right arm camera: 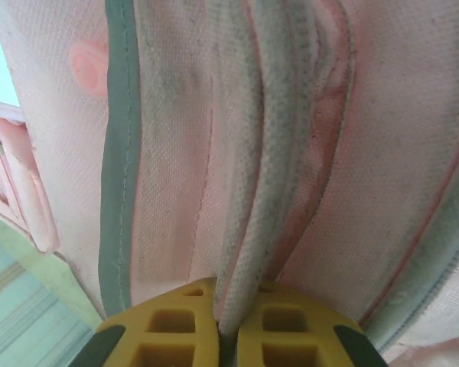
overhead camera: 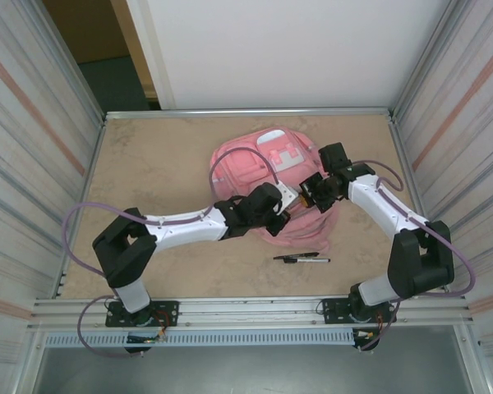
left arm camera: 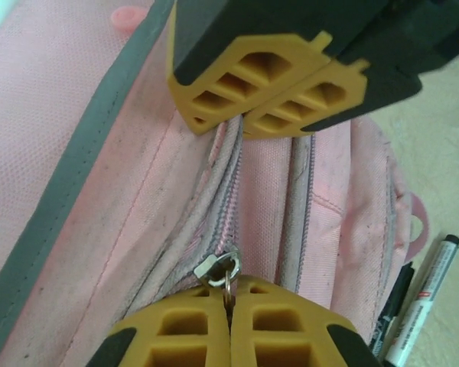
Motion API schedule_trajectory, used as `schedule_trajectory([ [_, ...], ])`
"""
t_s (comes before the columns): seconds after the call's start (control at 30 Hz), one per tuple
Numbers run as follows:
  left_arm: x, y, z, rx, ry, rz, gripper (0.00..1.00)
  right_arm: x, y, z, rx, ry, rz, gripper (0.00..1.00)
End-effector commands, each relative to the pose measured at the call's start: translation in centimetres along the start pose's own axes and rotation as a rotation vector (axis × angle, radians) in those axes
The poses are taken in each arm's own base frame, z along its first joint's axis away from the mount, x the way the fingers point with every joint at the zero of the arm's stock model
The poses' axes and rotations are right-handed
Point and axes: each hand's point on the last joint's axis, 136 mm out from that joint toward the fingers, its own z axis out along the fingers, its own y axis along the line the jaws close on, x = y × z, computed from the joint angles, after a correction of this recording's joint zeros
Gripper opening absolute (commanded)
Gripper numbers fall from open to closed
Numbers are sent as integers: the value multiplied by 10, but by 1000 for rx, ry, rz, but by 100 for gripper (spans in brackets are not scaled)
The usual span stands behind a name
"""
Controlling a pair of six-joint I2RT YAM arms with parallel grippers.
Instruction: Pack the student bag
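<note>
"Top external view, from the near edge outward: what is met first?"

"Two slim markers (overhead camera: 304,259), one black and one white-bodied with a black cap, are seen lying side by side on the beige tabletop (overhead camera: 164,180). They are just beside the near hem of the large soft pink fabric student bag (overhead camera: 246,176) and are touched by neither arm."

"And beyond them?"

"The left gripper (overhead camera: 278,220) is found on the near part of the student bag, which is laid flat about the middle of the table, its white patch (overhead camera: 275,137) turned to the far end. The right gripper (overhead camera: 306,195) is set just beside the left, a little farther off and to the right, also on the bag."

"How are the left jaws held?"

"In the left wrist view the yellow pads (left arm camera: 176,329) are pressed fully together, and the small silver metal zip pull (left arm camera: 218,267) is pinched between them at its ring. Past it, along the same zip line, the right gripper (left arm camera: 243,126) is seen shut as well, pressed onto the grey-pink zip edging (left arm camera: 228,176)."

"Is that borne out from the right wrist?"

"It is: no gap is left between its pads (right arm camera: 168,329), and a raised fold of the zip edging (right arm camera: 252,191) is clamped there (whether anything besides fabric is caught cannot be told). Pink panels and a grey trim strip (right arm camera: 116,153) are spread beyond."
</note>
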Motion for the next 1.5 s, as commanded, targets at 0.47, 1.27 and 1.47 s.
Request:
schedule_trajectory([
  [0.47,63,118,-75,-234,77,-49,0,-23,24,-13,-64,52,-236,0],
  [1.27,42,47,-75,125,-209,303,0,19,42,9,-42,95,-403,56],
  [1.47,36,35,-73,183,-188,285,0,37,24,20,-25,58,-377,27],
])
